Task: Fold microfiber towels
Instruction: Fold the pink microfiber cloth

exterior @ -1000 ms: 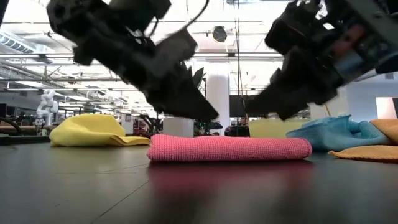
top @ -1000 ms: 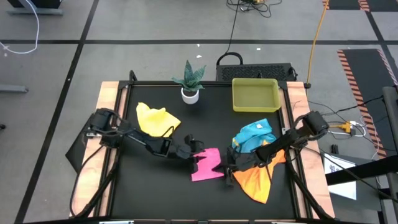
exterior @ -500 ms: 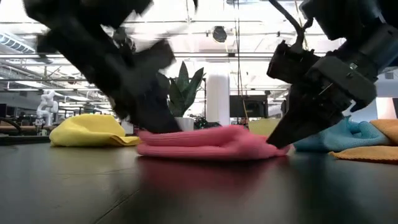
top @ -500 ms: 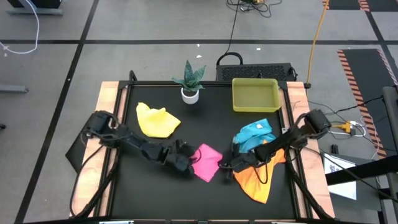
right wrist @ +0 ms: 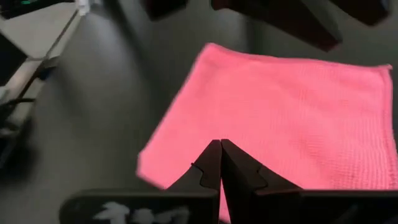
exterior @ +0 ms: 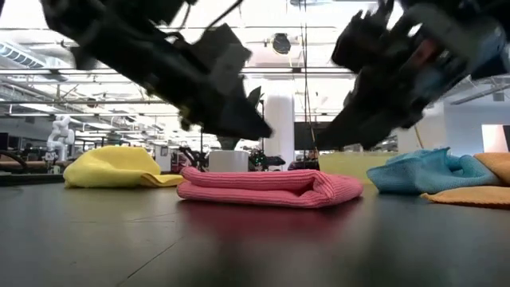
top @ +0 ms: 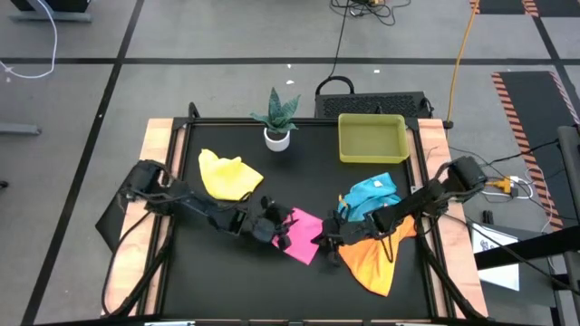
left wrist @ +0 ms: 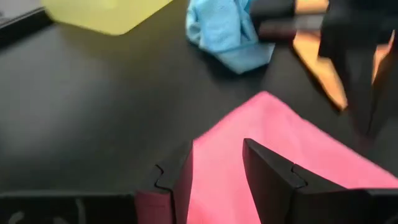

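Pink towel (top: 300,235) sits folded mid-surface between left claw (top: 273,225) and right claw (top: 330,242) from above, yellow (top: 227,174), blue (top: 371,196), orange (top: 372,259) still crumpled; low view shows both claws lifted clear; wrist views: left open, right closed empty.

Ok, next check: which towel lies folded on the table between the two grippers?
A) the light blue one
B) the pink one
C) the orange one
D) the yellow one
B: the pink towel lies folded between the left gripper and the right gripper, both raised clear of it in the low view.
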Robot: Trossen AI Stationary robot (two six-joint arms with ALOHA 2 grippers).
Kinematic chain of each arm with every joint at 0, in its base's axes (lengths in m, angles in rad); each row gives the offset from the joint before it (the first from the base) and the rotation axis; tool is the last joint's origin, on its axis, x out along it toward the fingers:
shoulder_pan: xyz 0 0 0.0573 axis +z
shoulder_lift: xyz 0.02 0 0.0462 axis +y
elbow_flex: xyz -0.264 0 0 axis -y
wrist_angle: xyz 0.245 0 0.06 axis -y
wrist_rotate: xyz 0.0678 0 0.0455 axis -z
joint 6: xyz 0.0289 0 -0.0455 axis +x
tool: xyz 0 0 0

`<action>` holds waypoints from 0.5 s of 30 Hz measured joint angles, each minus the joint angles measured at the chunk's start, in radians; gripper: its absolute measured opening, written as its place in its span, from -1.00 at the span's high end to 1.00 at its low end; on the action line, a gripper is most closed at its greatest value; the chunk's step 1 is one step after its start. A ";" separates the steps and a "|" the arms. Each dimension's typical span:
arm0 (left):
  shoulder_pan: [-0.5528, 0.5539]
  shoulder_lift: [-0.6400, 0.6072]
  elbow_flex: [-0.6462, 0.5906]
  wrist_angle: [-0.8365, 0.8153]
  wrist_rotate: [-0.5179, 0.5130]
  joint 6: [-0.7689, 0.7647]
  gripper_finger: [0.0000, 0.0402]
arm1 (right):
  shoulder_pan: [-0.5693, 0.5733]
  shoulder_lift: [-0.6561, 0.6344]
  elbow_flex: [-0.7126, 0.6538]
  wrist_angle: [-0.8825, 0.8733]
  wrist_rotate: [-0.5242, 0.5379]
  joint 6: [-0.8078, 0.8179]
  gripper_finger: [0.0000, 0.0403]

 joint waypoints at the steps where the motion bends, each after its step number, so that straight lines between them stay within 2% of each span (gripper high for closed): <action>1: 0.021 0.019 0.000 0.046 0.044 0.020 0.29 | -0.005 0.023 0.000 0.020 0.008 0.007 1.00; 4: 0.080 0.077 0.000 0.103 0.131 0.038 0.29 | -0.011 0.093 0.000 0.082 0.015 0.018 1.00; 8: 0.139 0.118 -0.001 0.056 0.131 0.008 0.29 | -0.010 0.143 -0.001 0.098 0.005 0.021 1.00; 10: 0.152 0.128 0.000 0.026 0.132 -0.015 0.29 | -0.010 0.144 -0.001 0.070 -0.032 0.020 1.00; 15: 0.134 0.125 0.002 -0.060 0.106 -0.069 0.29 | 0.002 0.125 0.001 0.020 -0.110 -0.025 1.00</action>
